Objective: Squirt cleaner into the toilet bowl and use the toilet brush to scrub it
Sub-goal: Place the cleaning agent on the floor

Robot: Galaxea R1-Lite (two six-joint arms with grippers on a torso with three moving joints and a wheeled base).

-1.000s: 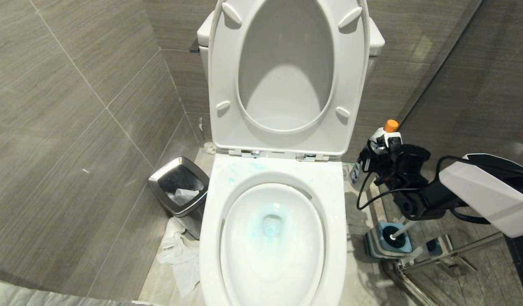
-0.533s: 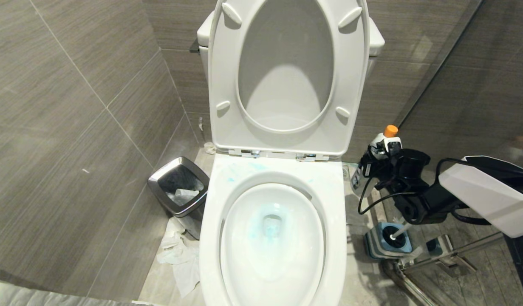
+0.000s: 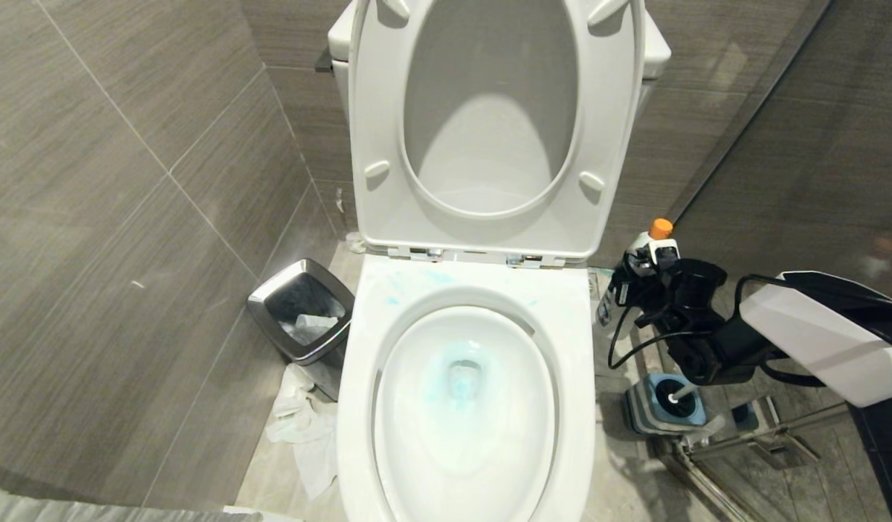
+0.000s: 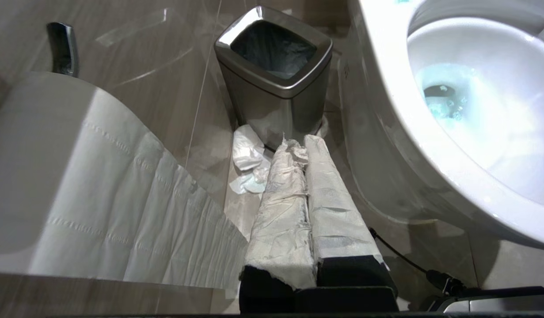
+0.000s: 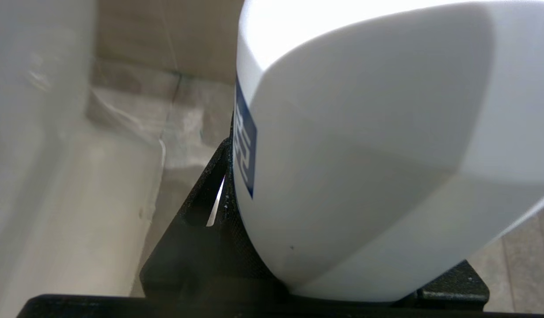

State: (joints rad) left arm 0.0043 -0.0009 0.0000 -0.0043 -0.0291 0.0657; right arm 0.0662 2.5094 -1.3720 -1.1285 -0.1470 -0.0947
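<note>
The cleaner (image 3: pixel 646 254) sits clamped in our right gripper (image 3: pixel 634 279) beside the toilet bowl (image 3: pixel 464 406); our left gripper's (image 4: pixel 305 152) fingers are pressed together.

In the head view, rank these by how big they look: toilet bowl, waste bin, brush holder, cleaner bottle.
Largest to smallest, as they look:
1. toilet bowl
2. waste bin
3. brush holder
4. cleaner bottle

The last two are close: the right pincer holds the bottle and hides most of its body, so that order is unsure.

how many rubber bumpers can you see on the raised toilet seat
4: two at the top, left and right, partly cut off by the frame edge; two lower down, left and right.
</note>
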